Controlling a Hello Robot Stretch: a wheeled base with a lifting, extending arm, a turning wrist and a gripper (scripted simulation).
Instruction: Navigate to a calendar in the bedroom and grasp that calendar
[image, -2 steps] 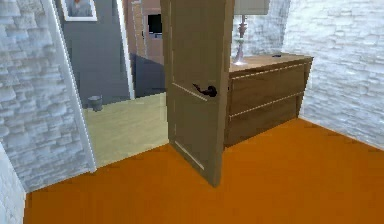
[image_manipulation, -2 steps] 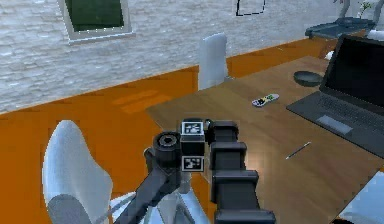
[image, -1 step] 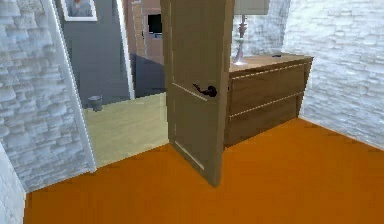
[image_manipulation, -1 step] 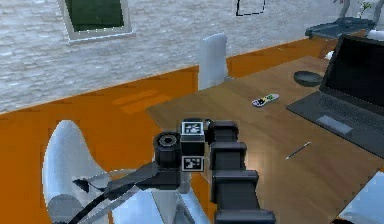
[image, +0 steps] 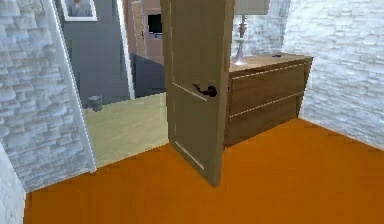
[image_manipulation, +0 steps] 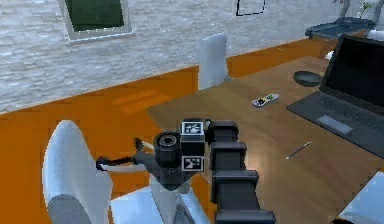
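My gripper (image_manipulation: 110, 162) sits at the end of the dark arm (image_manipulation: 232, 175), left of the two white marker squares (image_manipulation: 192, 128). Its thin fingers (image_manipulation: 122, 165) reach toward the back of a white chair (image_manipulation: 72, 180). With the chair right behind them, I cannot tell whether the gripper holds anything. The arm lies over the near corner of a wooden table (image_manipulation: 250, 135). In the forward view a tan door (image: 192, 80) with a dark handle (image: 207, 91) stands ajar.
On the table lie a laptop (image_manipulation: 355, 85), a remote (image_manipulation: 265, 99), a pen (image_manipulation: 298, 150) and a dark bowl (image_manipulation: 308, 78). A second white chair (image_manipulation: 212, 60) stands at its far side. Right of the door is a wooden dresser (image: 265, 95) with a lamp (image: 242, 40). Left of the door is a pale-floored room with a small bin (image: 95, 102).
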